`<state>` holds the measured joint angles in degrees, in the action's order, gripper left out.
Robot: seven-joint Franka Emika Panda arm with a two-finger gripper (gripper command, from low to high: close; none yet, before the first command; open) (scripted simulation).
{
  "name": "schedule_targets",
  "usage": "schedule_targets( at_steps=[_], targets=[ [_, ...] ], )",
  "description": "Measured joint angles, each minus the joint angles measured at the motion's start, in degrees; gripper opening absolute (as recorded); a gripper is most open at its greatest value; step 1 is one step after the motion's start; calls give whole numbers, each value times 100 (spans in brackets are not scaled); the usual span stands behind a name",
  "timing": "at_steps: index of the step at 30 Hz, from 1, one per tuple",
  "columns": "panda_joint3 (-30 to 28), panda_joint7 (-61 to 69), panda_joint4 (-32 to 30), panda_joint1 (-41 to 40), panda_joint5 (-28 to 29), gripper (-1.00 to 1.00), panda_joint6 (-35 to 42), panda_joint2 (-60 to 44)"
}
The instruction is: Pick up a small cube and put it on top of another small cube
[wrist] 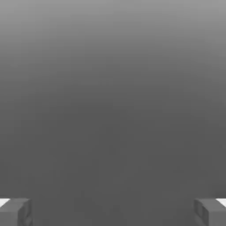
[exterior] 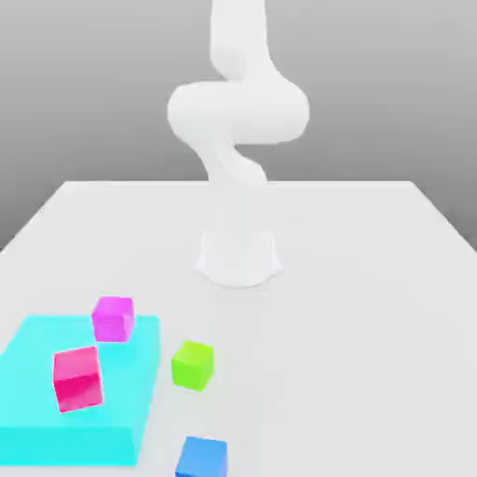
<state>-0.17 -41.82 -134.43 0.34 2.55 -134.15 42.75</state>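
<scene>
Right now my tool (wrist: pixel 113 212) stands spread as wide as it goes, with nothing between its two fingertips (wrist: pixel 15 212); in the hand view they sit far apart at opposite edges, and plain grey ground lies between them. I have hold of nothing.

In the exterior view my arm (exterior: pixel 238 112) rises white from its base (exterior: pixel 238 256) on the pale table (exterior: pixel 373 279), and the cubes all lie low on the table in front of the base, well apart from my tool.

The lime-green cube (exterior: pixel 193 363) rests flat on the table, just beside the edge of the cyan slab (exterior: pixel 56 419) and toward the exterior view's right of it. The blue cube (exterior: pixel 202 457) lies on the table near the green one, farther out from my base, and the two are apart, not touching.

On the cyan slab sit two more cubes. The magenta cube (exterior: pixel 113 318) is at the slab's far edge, toward my base. The hot-pink cube (exterior: pixel 77 377) sits nearer the slab's middle, turned a little askew. Neither touches the other, and neither touches the green cube.
</scene>
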Motion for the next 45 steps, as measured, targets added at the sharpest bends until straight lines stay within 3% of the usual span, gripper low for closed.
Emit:
schedule_targets(
  at_steps=[13,25,29,36,42,45],
  targets=[
    [-627,2310,-1369,160,1064,0,-1202,-1642],
    [-1654,4998,-2634,410,1273,0,-2370,-3080],
    [-2002,6177,-3072,597,951,0,-2794,-3542],
    [-2086,7848,-3341,925,-349,0,-3454,-4324],
    [-1220,8787,-3173,409,-1688,0,-3964,-5016],
    [-573,9039,-3115,-170,-1999,0,-4245,-5353]
  ],
)
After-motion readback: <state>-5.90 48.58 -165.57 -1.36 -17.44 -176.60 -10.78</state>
